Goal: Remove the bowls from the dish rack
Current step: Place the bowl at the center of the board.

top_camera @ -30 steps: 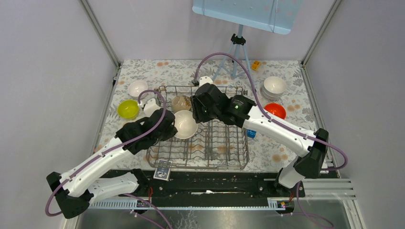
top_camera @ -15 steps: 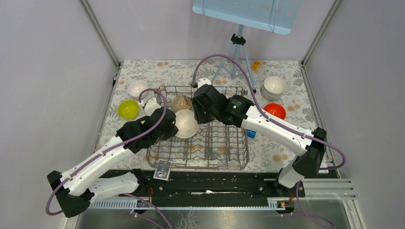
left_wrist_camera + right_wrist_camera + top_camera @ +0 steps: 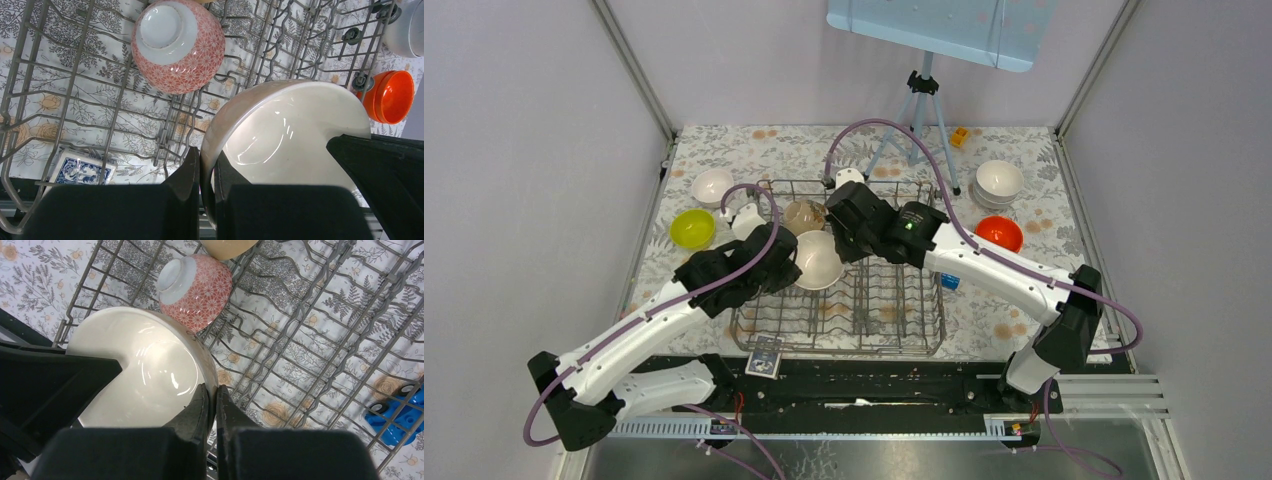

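Note:
A bowl (image 3: 819,260), glossy white inside, hangs over the left half of the grey wire dish rack (image 3: 894,310). My left gripper (image 3: 790,270) is shut on its left rim, and the same pinch shows at the left gripper (image 3: 206,167) against the bowl (image 3: 285,135). On the opposite rim my right gripper (image 3: 844,243) is shut as well; its wrist view has the right gripper (image 3: 215,395) clamped on the bowl (image 3: 145,370). A red patterned bowl (image 3: 195,290) lies upside down in the rack (image 3: 310,330). A beige bowl (image 3: 804,215) sits at the rack's back.
On the table left of the rack sit a lime bowl (image 3: 692,228) and a white bowl (image 3: 713,184). To the right are stacked white bowls (image 3: 999,180), an orange bowl (image 3: 1000,231) and a blue toy car. A grey tripod (image 3: 919,110) stands behind.
My right gripper has closed on the held bowl's rim. The left arm and the bowl have shifted slightly right and toward the back.

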Motion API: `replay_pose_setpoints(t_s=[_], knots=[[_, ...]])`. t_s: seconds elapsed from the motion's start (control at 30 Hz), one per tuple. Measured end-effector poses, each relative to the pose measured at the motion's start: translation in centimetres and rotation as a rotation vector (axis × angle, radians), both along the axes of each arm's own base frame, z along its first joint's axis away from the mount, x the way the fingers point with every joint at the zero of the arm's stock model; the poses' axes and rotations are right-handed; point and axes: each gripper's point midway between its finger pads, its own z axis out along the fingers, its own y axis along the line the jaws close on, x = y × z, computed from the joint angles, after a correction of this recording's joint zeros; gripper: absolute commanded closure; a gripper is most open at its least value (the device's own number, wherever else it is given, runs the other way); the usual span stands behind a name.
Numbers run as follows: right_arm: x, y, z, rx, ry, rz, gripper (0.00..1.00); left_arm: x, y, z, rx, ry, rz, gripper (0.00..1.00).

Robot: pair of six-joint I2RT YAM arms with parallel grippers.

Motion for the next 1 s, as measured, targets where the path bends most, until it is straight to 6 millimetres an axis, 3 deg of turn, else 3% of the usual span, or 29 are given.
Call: replay_pose_setpoints(t_s=[0.03,0.17,0.4,0.43,0.6,0.73,0.83,0.93,1.0], knots=[[0.1,-0.1,-0.1,-0.002,-0.002,-0.005,1.00,0.0,0.0,0.0,-0.001,0.000,-0.001,0.96],[0.2,-0.2,-0.2,-0.013,-0.011,-0.011,1.00,0.0,-0.1,0.1,-0.005,-0.003,-0.007,0.61],[-1.0,-3.2,-2.2,-0.149,0.024,0.011,1.00,0.7,-1.2,3.4,-0.120,-0.119,-0.034,0.06],[-1.0,-3.6,-2.1,-0.159,0.021,0.010,1.00,0.7,-1.2,3.7,-0.126,-0.130,-0.041,0.02],[-1.1,-7.1,0.3,-0.202,-0.042,-0.031,1.00,0.8,-1.3,5.0,-0.148,-0.180,-0.065,0.01],[0.2,-13.1,3.4,-0.185,-0.092,-0.154,1.00,0.7,-0.6,6.3,-0.155,-0.239,-0.076,0.01],[2.6,-20.4,5.5,-0.160,-0.134,-0.370,1.00,0.8,-0.2,7.2,-0.160,-0.282,-0.077,0.01],[3.8,-28.1,5.6,-0.141,-0.153,-0.621,1.00,1.0,-0.1,6.9,-0.145,-0.291,-0.076,0.01],[3.4,-31.9,4.6,-0.147,-0.144,-0.754,1.00,1.0,0.0,6.3,-0.130,-0.287,-0.077,0.01]])
